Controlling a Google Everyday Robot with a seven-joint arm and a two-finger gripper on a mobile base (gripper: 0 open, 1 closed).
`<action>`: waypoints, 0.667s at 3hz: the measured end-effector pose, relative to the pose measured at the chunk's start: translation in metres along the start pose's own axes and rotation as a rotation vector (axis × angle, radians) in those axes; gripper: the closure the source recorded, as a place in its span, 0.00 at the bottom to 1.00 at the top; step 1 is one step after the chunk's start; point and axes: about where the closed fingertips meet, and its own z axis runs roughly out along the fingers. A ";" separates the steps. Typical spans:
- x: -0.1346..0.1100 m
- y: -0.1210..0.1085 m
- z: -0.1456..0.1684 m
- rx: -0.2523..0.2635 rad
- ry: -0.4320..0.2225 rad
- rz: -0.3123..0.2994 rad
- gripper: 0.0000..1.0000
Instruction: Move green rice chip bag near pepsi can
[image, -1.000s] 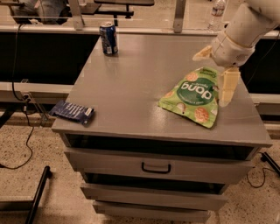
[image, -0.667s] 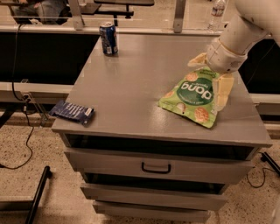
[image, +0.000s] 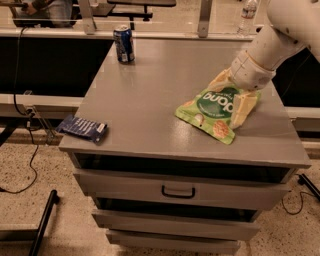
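The green rice chip bag (image: 214, 109) lies on the right part of the grey cabinet top (image: 150, 100), its upper end raised. My gripper (image: 229, 100) comes down from the upper right and straddles that upper end. One cream finger (image: 242, 107) is on the bag's right side and the other sits behind its left corner; they are still closing around the bag. The pepsi can (image: 123, 44) stands upright at the far left corner of the top, well apart from the bag.
A small dark-blue wrapped packet (image: 82, 128) lies at the front left corner, partly over the edge. Drawers (image: 178, 190) sit below the top. A clear water bottle (image: 248, 11) stands behind the cabinet at the back right. Cables hang at the left.
My gripper has dropped lower and shifted a little left, and its fingers have drawn in around the bag's upper end. The bag has nudged slightly left.
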 end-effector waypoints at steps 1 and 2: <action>-0.016 0.002 -0.009 0.011 -0.064 -0.001 0.69; -0.031 -0.003 -0.023 0.033 -0.111 0.036 0.92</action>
